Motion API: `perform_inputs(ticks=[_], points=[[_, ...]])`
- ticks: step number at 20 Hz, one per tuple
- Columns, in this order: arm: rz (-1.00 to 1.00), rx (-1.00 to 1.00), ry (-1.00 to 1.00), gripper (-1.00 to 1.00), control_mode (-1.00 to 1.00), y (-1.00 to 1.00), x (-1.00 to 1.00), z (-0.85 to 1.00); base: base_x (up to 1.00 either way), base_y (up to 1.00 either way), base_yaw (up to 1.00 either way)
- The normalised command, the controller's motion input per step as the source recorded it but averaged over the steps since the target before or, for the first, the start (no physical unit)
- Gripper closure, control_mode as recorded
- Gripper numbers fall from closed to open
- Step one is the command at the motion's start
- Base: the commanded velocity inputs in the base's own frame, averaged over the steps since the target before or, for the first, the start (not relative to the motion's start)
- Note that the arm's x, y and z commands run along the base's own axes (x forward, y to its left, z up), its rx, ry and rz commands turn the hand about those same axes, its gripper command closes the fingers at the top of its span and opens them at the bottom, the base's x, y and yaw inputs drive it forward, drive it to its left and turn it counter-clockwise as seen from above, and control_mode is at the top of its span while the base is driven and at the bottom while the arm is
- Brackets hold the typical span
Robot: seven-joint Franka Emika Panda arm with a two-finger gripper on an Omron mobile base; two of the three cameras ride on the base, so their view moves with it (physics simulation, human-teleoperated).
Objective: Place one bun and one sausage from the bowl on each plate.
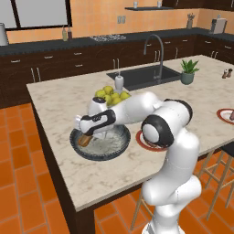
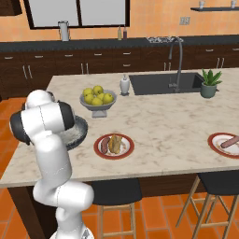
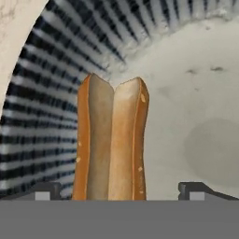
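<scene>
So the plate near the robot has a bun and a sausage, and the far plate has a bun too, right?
Not quite. The far plate holds a sausage, not a bun, as the right base view shows. The near plate does have a bun and a sausage.

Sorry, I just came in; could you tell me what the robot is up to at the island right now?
The arm is reaching down into the bowl on the island counter, with its open gripper straddling a split bun that lies near the ribbed rim. The near plate already holds a bun and a sausage. The far plate, at the right end of the counter, has a sausage on it and no bun that I can see, so this bun looks meant for it.
</scene>
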Motion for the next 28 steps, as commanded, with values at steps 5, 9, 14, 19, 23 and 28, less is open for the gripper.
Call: perform_inputs(ticks=[5,9,14,19,23,28], points=[[-0.02,-0.01,0.00,-1.00,-1.00,0.03,0.01,-0.36,0.00,0.00,0.00],[0.00,-0.04,0.00,-1.00,-1.00,0.14,0.02,-0.36,0.00,0.00,0.00],[0.00,-0.03,0.00,1.00,-1.00,0.02,0.00,-0.31,0.00,0.00,0.00],[0.00,0.00,0.00,1.00,-1.00,0.00,-0.02,-0.03,0.00,0.00,0.00],[0.00,0.01,0.00,1.00,-1.00,-0.26,-0.26,-0.09,0.00,0.00,0.00],[-0.09,0.10,-0.13,1.00,-1.00,-0.70,-0.75,0.76,0.00,0.00,0.00]])
